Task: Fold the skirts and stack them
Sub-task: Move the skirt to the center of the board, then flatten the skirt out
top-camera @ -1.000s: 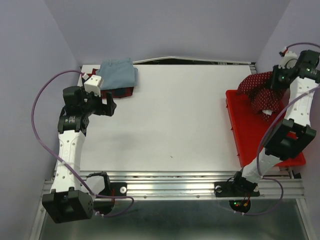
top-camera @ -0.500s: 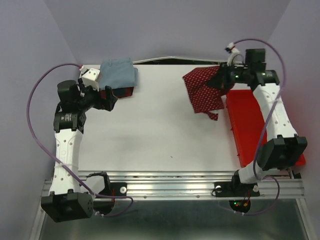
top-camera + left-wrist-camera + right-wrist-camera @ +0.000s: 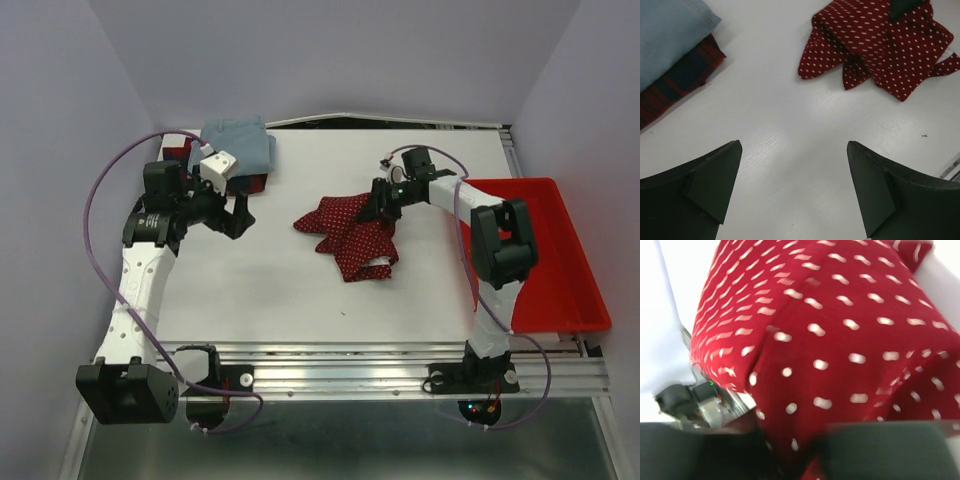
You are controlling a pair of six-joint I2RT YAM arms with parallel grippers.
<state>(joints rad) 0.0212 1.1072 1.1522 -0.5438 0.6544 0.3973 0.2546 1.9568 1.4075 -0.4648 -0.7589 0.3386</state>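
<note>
Lavender walls close in a white table (image 3: 300, 290). Near the table's middle lies a crumpled dark red cloth skirt with small white dots (image 3: 350, 235), in loose folds. The right gripper (image 3: 384, 206) is at this skirt's far right edge, touching the cloth. Its wrist view is filled with blurred dotted fabric bunched against the fingers, and I cannot tell whether they pinch it or stand slightly apart. At the table's far left corner a folded pale blue cloth skirt (image 3: 238, 145) rests on a folded dark red-and-navy plaid skirt (image 3: 250, 184). The left gripper (image 3: 794, 146) hovers over bare table between that stack and the dotted skirt, fingers spread wide, holding nothing. A rigid bright red plastic tray (image 3: 560, 250) lies along the table's right edge.
</note>
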